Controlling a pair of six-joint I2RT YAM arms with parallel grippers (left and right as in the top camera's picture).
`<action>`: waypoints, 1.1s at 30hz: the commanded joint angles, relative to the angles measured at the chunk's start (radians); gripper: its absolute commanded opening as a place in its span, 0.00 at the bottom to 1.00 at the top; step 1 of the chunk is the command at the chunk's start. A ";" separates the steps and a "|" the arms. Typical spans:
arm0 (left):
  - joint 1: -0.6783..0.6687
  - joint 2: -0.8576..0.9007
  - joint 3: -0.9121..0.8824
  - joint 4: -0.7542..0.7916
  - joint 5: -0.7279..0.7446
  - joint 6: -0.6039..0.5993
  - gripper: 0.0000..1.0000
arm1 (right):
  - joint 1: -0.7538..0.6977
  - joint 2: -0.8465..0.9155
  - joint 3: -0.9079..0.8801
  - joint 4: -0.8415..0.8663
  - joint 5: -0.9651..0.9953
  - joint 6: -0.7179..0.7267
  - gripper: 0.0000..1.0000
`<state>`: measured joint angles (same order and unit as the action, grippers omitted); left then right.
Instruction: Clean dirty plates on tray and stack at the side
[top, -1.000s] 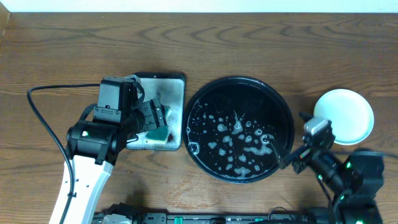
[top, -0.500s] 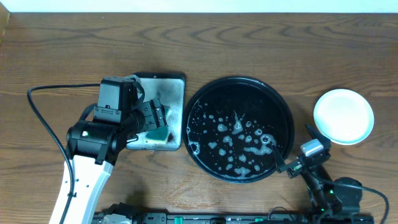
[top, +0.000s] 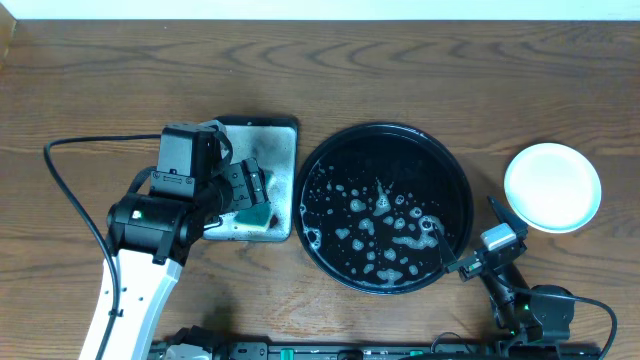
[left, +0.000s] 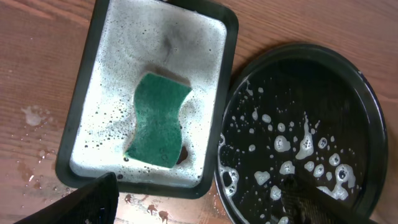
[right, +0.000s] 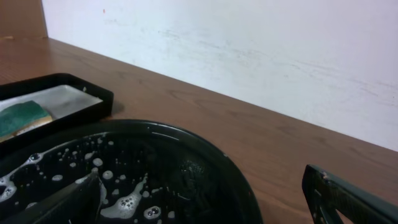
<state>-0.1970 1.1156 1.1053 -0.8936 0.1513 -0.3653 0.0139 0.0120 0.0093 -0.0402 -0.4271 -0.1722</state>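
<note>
- Withdrawn toward the near table edge since a second ago: right gripper (top: 463, 222), fingers spread, empty, by the rim of the large round glossy black tray (top: 420, 160), suds-flecked.
- Right of that tray, apart from it: pale round plates (top: 552, 187), only the top one showing.
- Unmoved: left gripper (top: 258, 197), fingers apart, empty, above the green sponge (left: 157, 121) in the foamy rectangular grey metal tray (left: 99, 74).

Open table (top: 320, 70) along far side, raised-rim tray (top: 385, 127) mid-table — bare gap before plates (top: 552, 186), sponge tray (top: 285, 140) just beside.
</note>
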 joint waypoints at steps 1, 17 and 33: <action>0.004 0.001 0.006 -0.003 -0.002 0.006 0.84 | -0.006 -0.006 -0.004 -0.002 -0.003 0.014 0.99; 0.007 -0.089 -0.011 0.021 -0.037 0.007 0.84 | -0.006 -0.006 -0.004 -0.002 -0.003 0.014 0.99; 0.143 -0.891 -0.590 0.523 -0.057 0.101 0.84 | -0.006 -0.006 -0.004 -0.002 -0.003 0.014 0.99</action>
<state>-0.0769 0.3283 0.6178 -0.4225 0.1009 -0.3042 0.0139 0.0120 0.0090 -0.0402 -0.4290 -0.1688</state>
